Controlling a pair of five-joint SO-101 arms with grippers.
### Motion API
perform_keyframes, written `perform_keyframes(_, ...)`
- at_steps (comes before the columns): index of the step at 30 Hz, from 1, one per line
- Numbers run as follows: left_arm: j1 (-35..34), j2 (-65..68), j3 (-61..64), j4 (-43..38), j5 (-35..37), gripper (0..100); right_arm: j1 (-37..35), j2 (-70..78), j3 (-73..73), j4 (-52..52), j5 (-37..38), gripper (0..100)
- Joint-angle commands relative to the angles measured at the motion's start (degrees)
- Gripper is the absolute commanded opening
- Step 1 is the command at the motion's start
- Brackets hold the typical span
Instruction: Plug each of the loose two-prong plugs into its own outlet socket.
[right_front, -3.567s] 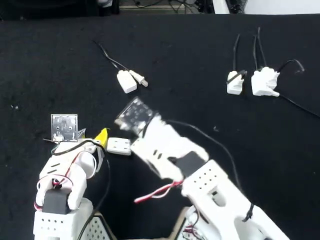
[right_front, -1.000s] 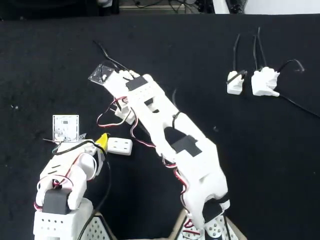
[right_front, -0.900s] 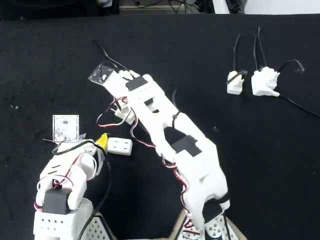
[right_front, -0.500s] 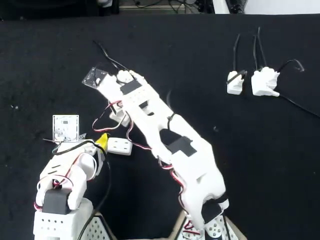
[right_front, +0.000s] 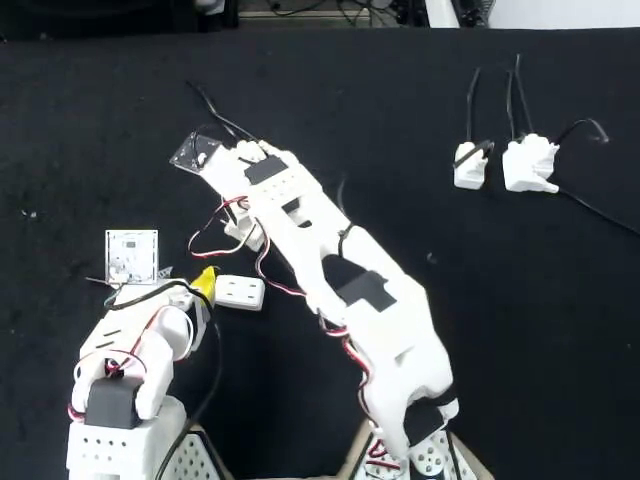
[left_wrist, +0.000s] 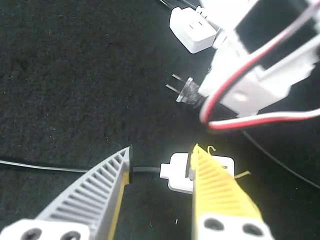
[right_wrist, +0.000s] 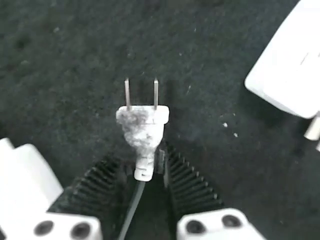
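Observation:
My right gripper (right_wrist: 146, 172) is shut on the cord end of a white two-prong plug (right_wrist: 142, 122), whose prongs point away from it over the black mat. In the high view this arm stretches to the far left, its gripper (right_front: 240, 232) tucked under the wrist. A white outlet socket (right_wrist: 290, 70) lies just past the plug. My left gripper (left_wrist: 160, 160) stands open at the front left, its yellow finger (left_wrist: 215, 190) against a second white socket (left_wrist: 200, 172) with a cord. The held plug (left_wrist: 184, 91) hangs between both sockets.
Two more white plugs (right_front: 468, 165) (right_front: 530, 165) with black cords lie at the far right of the black mat (right_front: 420, 110). A black cord (right_front: 210, 108) trails toward the back from the far-left socket. Red and white wires loop beside the right arm.
The right arm has stretched from near the front socket out to the plug between the two sockets and now holds it. Over the last second its wrist swung slightly. The left arm stayed still.

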Motion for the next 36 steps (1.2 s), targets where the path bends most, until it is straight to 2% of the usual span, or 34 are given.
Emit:
perform_keyframes(1, -0.57, -0.18, -3.65, -0.35, -0.18, 21, 0.35, -9.71, 2.15, 1.58, 0.0, 1.1)
perform_keyframes(4, -0.57, -0.18, -6.73, -0.09, 0.18, 21, 0.35, -15.78, 9.45, -0.97, 0.0, 1.1)
perform_keyframes(8, -0.4, -0.18, -9.98, -0.44, 2.64, 21, 0.26, -26.07, 24.57, -10.73, -0.18, 1.1)
perform_keyframes(13, -0.31, 0.18, -7.52, -5.98, 2.99, 21, -0.44, -39.08, 43.38, -26.46, -3.87, 1.1)
perform_keyframes(16, -0.13, -0.09, -5.67, -8.44, 3.08, 21, -2.37, -44.97, 50.59, -31.47, -5.98, 1.1)
perform_keyframes(26, -0.04, -0.09, -3.91, -8.88, 5.1, 21, -6.24, -55.34, 57.27, -33.32, -8.79, 1.1)
perform_keyframes(36, -0.4, -0.09, -1.45, -8.88, 2.73, 21, -8.79, -62.29, 58.59, -30.95, -8.79, 1.1)
